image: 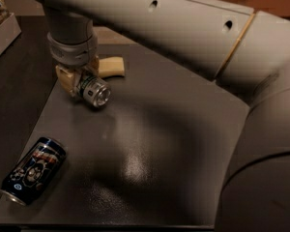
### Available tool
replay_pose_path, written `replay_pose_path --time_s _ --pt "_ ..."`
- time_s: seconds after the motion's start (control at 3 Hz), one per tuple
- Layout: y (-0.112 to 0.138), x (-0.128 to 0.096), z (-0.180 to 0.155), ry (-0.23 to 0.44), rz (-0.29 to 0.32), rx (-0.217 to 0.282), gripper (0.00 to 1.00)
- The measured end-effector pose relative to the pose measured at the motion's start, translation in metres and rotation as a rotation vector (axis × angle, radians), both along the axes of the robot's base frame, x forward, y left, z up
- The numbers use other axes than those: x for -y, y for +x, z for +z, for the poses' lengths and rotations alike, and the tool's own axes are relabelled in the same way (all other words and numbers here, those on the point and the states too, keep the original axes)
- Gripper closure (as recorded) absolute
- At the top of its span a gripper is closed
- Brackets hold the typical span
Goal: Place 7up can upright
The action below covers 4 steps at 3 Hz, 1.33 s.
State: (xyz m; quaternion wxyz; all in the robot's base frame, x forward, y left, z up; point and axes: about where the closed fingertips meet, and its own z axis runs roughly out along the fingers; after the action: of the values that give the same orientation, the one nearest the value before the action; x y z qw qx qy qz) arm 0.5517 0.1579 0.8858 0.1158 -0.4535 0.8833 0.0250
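The gripper (87, 76) hangs over the far left part of the table (159, 178), at the end of the thick grey arm (183, 23) that sweeps in from the right and fills the top of the view. Its cream fingers (65, 79) are closed on the 7up can (94, 91) and pinch it across the body: one finger shows on the can's left, the other is mostly hidden behind it. The can lies tilted on its side in that grip, not upright. Its shiny metal end faces outward and slightly down, and a green band shows just behind the rim. Whether the can's lower edge touches the table or sits just above it cannot be told. A blue can (34, 170) lies on its side near the table's near left corner, well apart from the gripper. One metal end points at the near edge, and its printed graphics face up. The table top is dark grey, with a soft glare patch at its middle. The robot's rounded body (266, 168) blocks the table's right side.
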Motion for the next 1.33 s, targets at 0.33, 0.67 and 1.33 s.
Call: replay_pose_path --time_s 0.33,0.67,1.33 --pt "-0.004 0.012 0.02 0.121 0.067 0.052 1.0" --pt "-0.009 0.021 0.035 0.265 0.154 0.118 1.0" --pt "-0.009 0.04 0.05 0.546 0.255 0.281 1.0"
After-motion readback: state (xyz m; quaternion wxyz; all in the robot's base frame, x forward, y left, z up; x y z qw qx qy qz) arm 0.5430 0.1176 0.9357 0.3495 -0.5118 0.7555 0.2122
